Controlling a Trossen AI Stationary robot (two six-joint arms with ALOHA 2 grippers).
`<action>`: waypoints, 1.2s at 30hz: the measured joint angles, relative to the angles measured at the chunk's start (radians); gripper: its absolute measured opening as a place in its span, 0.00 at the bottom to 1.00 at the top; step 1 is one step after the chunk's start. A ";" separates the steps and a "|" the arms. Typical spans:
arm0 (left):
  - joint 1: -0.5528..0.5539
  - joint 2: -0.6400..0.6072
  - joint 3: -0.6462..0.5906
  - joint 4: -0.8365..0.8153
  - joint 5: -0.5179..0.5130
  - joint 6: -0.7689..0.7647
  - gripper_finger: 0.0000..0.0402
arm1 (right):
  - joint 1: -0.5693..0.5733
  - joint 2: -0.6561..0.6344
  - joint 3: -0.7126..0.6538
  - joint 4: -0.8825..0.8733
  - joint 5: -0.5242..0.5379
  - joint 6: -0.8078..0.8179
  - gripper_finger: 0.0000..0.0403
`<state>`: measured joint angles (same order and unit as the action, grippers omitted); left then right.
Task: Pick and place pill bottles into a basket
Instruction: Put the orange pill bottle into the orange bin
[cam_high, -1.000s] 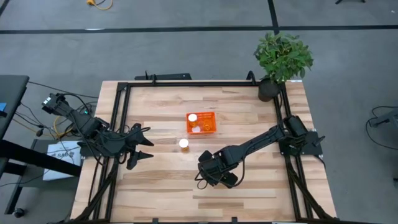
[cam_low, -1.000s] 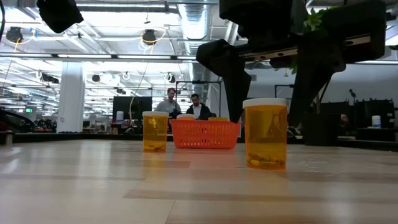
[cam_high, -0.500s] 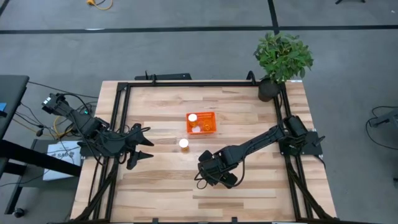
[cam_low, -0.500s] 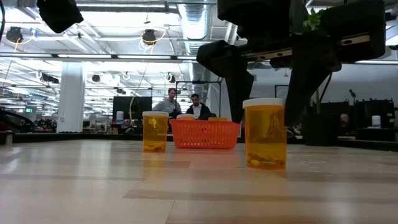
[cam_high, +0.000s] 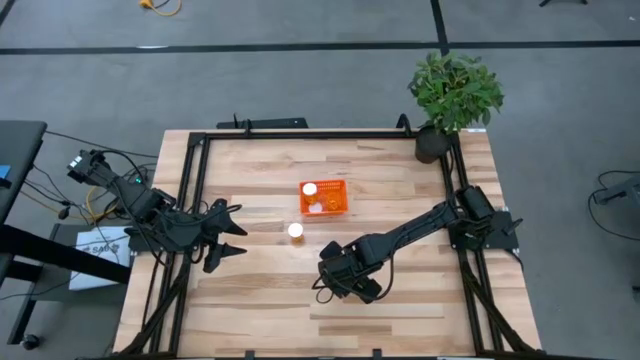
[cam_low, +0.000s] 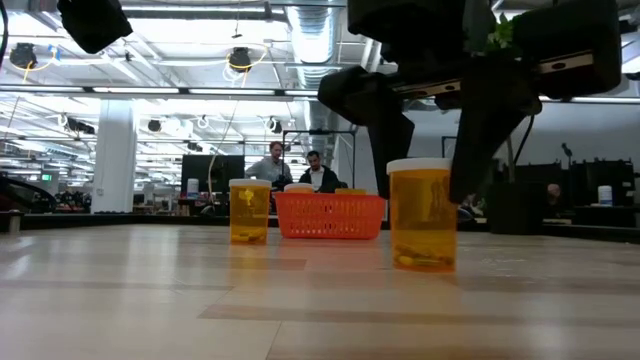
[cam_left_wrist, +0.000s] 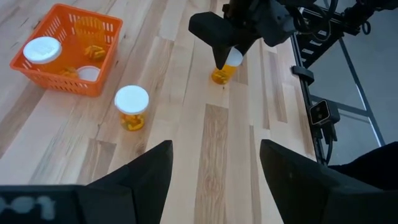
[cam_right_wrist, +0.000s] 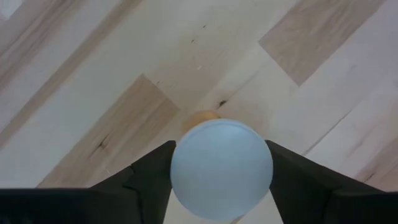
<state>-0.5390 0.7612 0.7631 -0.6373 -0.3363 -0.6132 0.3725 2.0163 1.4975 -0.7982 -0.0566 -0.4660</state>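
My right gripper (cam_high: 340, 276) stands over a pill bottle (cam_low: 422, 215) on the near middle of the table and is shut on it. The bottle is amber with a white cap and also shows in the left wrist view (cam_left_wrist: 225, 68). A second bottle (cam_high: 296, 231) stands upright on the table just before the orange basket (cam_high: 338, 198). Two white-capped bottles (cam_high: 310, 188) (cam_high: 316, 207) lie in the basket. My left gripper (cam_high: 228, 232) is open and empty at the table's left side. My right gripper pinches the bottle between its two fingers (cam_low: 395, 130) at the cap's sides (cam_right_wrist: 180, 168) and the upper body. The fingers come from above, pointing down. The bottle is upright, its bottom (cam_low: 420, 266) at the table top.
A dark pot with a green plant (cam_high: 455, 90) stands at the table's far right corner. Black frame rails (cam_high: 195, 200) run along the table's left, right and far sides. People sit in the room beyond the table (cam_low: 275, 165).
My right gripper's fingers have closed in from either side until they meet the bottle. The bottle has shifted slightly sideways and stays upright.
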 joint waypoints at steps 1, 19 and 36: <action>0.000 0.000 0.000 0.000 0.000 0.000 0.58 | 0.000 0.000 0.000 0.000 0.000 0.013 0.55; 0.000 0.000 0.000 0.000 0.002 -0.001 0.58 | 0.000 0.000 0.000 -0.001 0.002 0.058 0.52; 0.000 0.000 0.000 0.000 0.002 -0.013 0.58 | -0.034 0.002 0.158 -0.106 0.003 0.073 0.54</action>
<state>-0.5390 0.7612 0.7631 -0.6373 -0.3344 -0.6262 0.3385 2.0178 1.6555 -0.9041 -0.0532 -0.3927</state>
